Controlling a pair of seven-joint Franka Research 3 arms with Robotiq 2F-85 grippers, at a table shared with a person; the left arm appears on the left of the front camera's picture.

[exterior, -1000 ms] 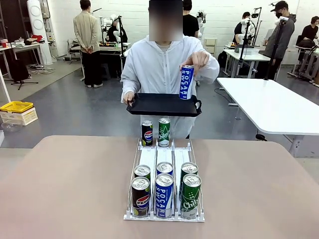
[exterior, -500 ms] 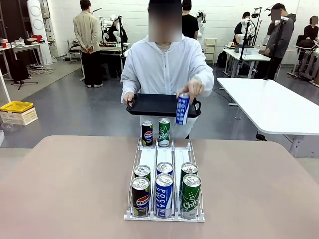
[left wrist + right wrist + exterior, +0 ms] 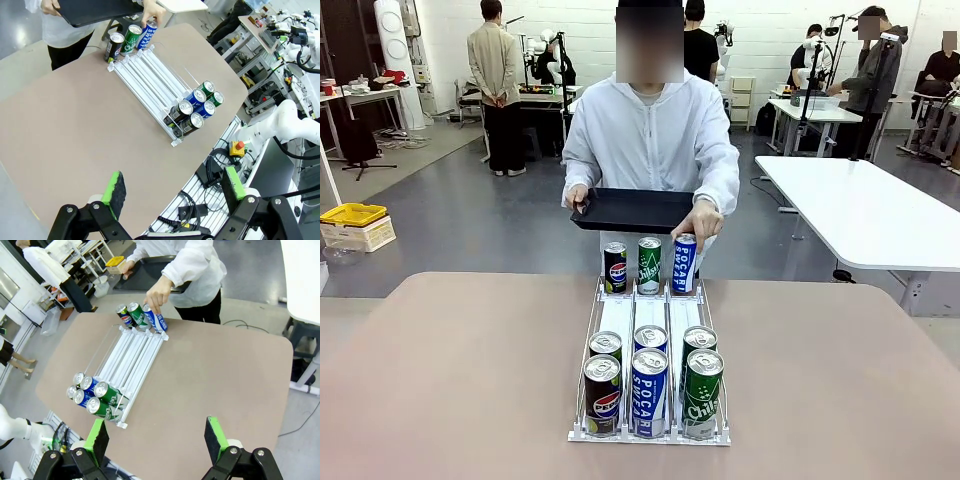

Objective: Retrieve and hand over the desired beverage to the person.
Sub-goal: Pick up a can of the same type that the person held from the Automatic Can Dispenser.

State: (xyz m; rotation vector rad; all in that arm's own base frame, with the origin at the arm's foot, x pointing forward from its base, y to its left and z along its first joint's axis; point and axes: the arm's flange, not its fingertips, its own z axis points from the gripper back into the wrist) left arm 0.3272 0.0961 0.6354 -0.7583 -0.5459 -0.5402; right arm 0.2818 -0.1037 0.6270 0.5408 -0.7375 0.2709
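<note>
The person's hand (image 3: 701, 221) gripped the slim blue metal can (image 3: 685, 265) standing at the twelve o'clock end of the clear ribbed rack (image 3: 651, 312), while the left gripper (image 3: 174, 186) and right gripper (image 3: 158, 437) hung with fingers spread, empty.

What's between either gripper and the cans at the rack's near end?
Nothing visible. Bare tan tabletop separates the open left gripper and right gripper from the six drink cans at the clear plastic rack's near end. The person's hand grips the blue can at the far end.
</note>
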